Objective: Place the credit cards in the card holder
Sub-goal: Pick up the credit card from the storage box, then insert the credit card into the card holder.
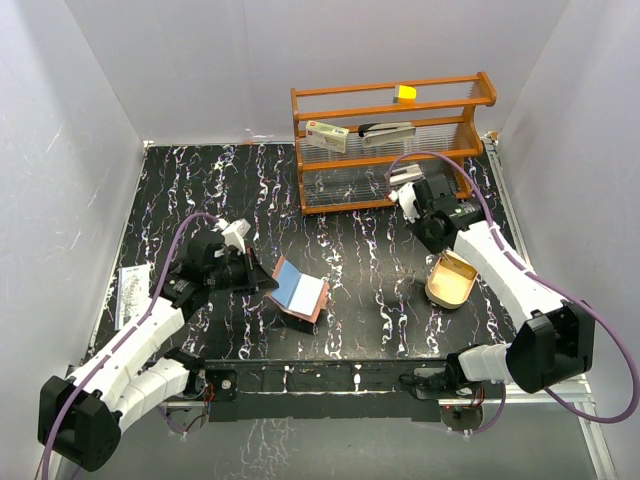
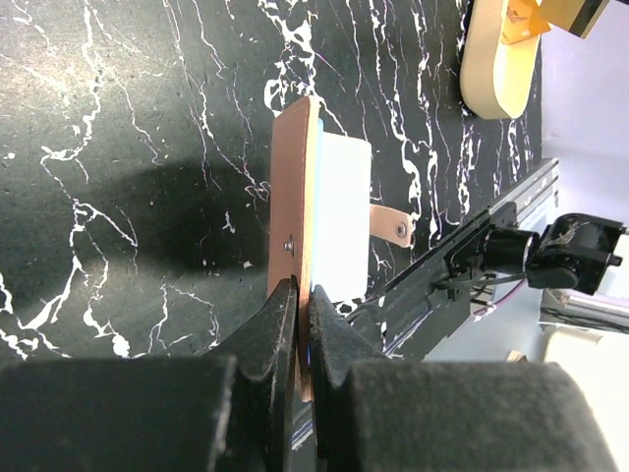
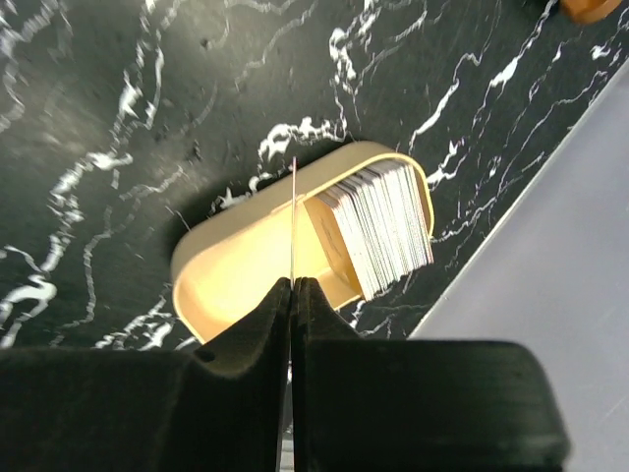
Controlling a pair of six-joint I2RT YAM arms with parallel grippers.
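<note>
My left fingers pinch one edge of the stiff card holder held up above the table, while my right fingers clamp a credit card, likely light, slick and springy, by its edge above the tan tray.

Orange rack, tan tray, white packet

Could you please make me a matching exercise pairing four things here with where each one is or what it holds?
1 card holder
2 single card
3 tan tray
4 wooden rack

A far end of the table
B holds a stack of cards
C pinched in the right end effector
D clamped in the left end effector

Pairs: 1-D, 2-C, 3-B, 4-A
</note>
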